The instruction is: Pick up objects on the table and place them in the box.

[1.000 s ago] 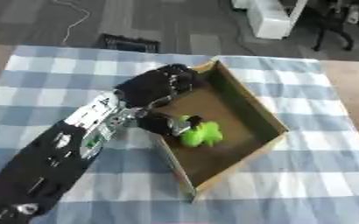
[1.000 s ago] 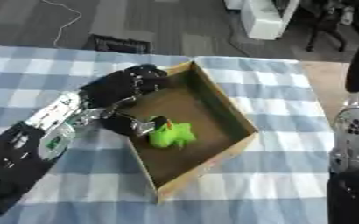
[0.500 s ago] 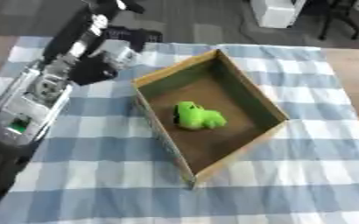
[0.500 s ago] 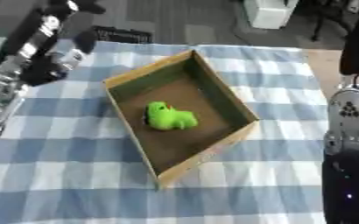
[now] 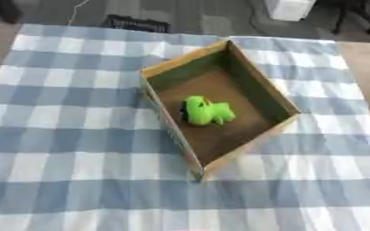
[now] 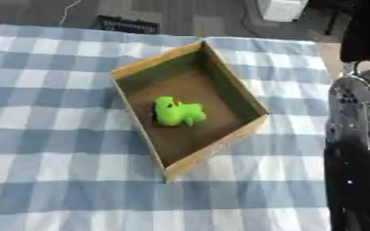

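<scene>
My left arm has pulled back from the box (image 5: pixel 219 74) since a second ago and only bits of it still show at the left edge of the left eye view, so I can't say anything about the left hand. What I see more of is the right arm (image 6: pixel 354 149), a black and silver column just right of the box in the right eye view; its hand doesn't show, so I can't tell how the fingers stand.

The box is open cardboard, lying askew on the blue and white checked cloth (image 5: pixel 70 135), one corner pointing toward me. The green toy (image 5: pixel 205 111) lies inside it on the brown floor, close to the box's left wall and apart from the right wall. It is a bright lumpy shape; I can't make out more of it. Beyond the box's far end, past the cloth's edge, a dark flat thing (image 5: pixel 135 23) lies on the grey floor.
</scene>
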Motion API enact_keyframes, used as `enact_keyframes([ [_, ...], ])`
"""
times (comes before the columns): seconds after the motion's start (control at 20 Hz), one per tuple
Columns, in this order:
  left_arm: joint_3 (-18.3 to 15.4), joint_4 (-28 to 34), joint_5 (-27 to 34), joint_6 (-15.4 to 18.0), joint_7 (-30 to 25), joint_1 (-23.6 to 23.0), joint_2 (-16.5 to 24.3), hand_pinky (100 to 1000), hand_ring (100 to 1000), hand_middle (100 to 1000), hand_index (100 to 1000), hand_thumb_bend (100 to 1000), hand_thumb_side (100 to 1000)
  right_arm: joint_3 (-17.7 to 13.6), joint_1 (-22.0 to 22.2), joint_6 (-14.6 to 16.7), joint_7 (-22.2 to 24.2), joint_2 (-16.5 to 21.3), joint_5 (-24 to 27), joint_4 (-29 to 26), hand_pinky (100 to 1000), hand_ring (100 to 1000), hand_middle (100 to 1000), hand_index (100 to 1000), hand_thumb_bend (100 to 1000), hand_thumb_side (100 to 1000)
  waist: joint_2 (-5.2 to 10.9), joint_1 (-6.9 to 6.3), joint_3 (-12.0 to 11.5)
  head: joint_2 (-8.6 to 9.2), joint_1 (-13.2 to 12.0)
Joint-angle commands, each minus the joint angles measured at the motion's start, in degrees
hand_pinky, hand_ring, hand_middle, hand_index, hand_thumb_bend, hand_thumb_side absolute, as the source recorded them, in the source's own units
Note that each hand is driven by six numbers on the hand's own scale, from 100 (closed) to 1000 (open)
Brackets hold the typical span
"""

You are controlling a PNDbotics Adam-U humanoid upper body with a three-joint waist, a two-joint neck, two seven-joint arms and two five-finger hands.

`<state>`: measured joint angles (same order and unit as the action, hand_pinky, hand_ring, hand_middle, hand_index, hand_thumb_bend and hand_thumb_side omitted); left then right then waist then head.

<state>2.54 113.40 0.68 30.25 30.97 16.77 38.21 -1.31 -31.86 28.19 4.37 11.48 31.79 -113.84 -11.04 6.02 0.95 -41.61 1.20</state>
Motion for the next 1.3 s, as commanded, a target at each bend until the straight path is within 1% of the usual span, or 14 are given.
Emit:
enact_keyframes([
  [0.05,0.1,1.2,-2.8,6.6,2.9,0.3,-1.3,325,268,353,600,100,799,0.1,0.8,1.0,0.7,2.7,-0.8,-0.8,552,517,500,612,100,737,1.32,-0.23,-0.5,0.75,1.1],
  [0.1,0.5,1.2,-3.2,7.4,3.0,0.4,-1.6,334,279,372,597,100,803,0.1,1.2,1.2,0.9,3.0,-0.9,-0.8,550,517,500,612,100,738,1.5,-0.19,-0.8,1.38,1.1],
  [0.2,1.9,1.2,-2.1,7.6,2.8,1.2,-2.3,351,294,396,614,100,806,0.2,2.1,1.6,1.3,3.7,-1.1,-0.8,550,517,500,612,100,739,1.75,-0.13,-1.4,2.93,0.9],
  [0.25,2.4,1.2,-1.4,7.9,2.5,1.7,-2.4,345,287,390,613,100,806,0.2,2.5,1.7,1.4,3.9,-1.2,-0.8,550,517,500,612,100,739,1.79,-0.07,-1.5,3.7,0.9],
  [0.3,2.7,1.2,-0.7,8.2,2.0,2.0,-2.5,364,313,423,620,100,808,0.2,2.7,1.8,1.5,4.0,-1.3,-0.8,549,518,500,614,100,741,1.78,-0.02,-1.7,4.22,0.9],
  [0.45,3.0,1.2,0.1,9.2,0.7,2.5,-2.6,372,325,444,626,100,809,0.5,3.0,1.8,2.0,4.1,-1.5,-0.8,549,518,501,614,100,742,1.56,0.09,-1.9,5.94,1.5],
  [0.65,2.7,1.2,0.3,8.9,0.6,2.7,-3.0,379,340,462,632,100,811,0.6,3.0,1.7,2.3,4.0,-1.5,-0.8,549,519,500,614,100,742,1.48,-0.03,-1.9,6.8,2.0],
  [0.7,2.6,1.2,0.3,8.6,0.7,2.8,-3.1,390,353,478,640,100,822,0.7,3.1,1.7,2.4,4.0,-1.5,-0.8,548,519,500,614,100,743,1.51,-0.02,-2.0,6.88,2.3],
  [0.8,2.1,1.2,0.8,7.2,1.1,4.1,-3.2,405,367,483,634,100,824,0.9,3.5,1.7,2.7,4.1,-1.5,-0.8,547,519,501,615,100,744,1.68,0.1,-2.0,7.06,2.8],
  [0.9,1.4,1.2,1.1,6.2,1.7,5.2,-2.8,400,364,486,635,100,826,1.2,3.5,1.5,3.1,3.9,-1.4,-0.8,547,519,501,614,100,744,1.67,0.37,-1.8,8.22,3.2],
  [0.95,1.6,1.2,1.2,5.3,1.4,5.1,-2.5,399,368,502,643,100,835,1.3,3.4,1.6,3.4,3.8,-1.3,-0.8,547,519,501,614,100,744,1.6,0.47,-1.7,9.13,3.6],
  [1.15,1.9,1.2,1.4,1.5,-0.7,4.8,-2.0,394,374,519,651,100,845,1.7,3.5,1.6,4.4,4.0,-1.1,-0.8,543,518,500,615,100,743,1.46,0.63,-1.8,11.2,4.9],
  [1.3,2.1,1.2,2.4,-0.8,-3.0,4.5,-2.0,393,381,532,662,100,851,1.4,3.2,1.7,4.2,3.7,-0.6,-0.8,543,518,500,612,100,743,1.46,0.51,-1.5,12.34,5.3],
])
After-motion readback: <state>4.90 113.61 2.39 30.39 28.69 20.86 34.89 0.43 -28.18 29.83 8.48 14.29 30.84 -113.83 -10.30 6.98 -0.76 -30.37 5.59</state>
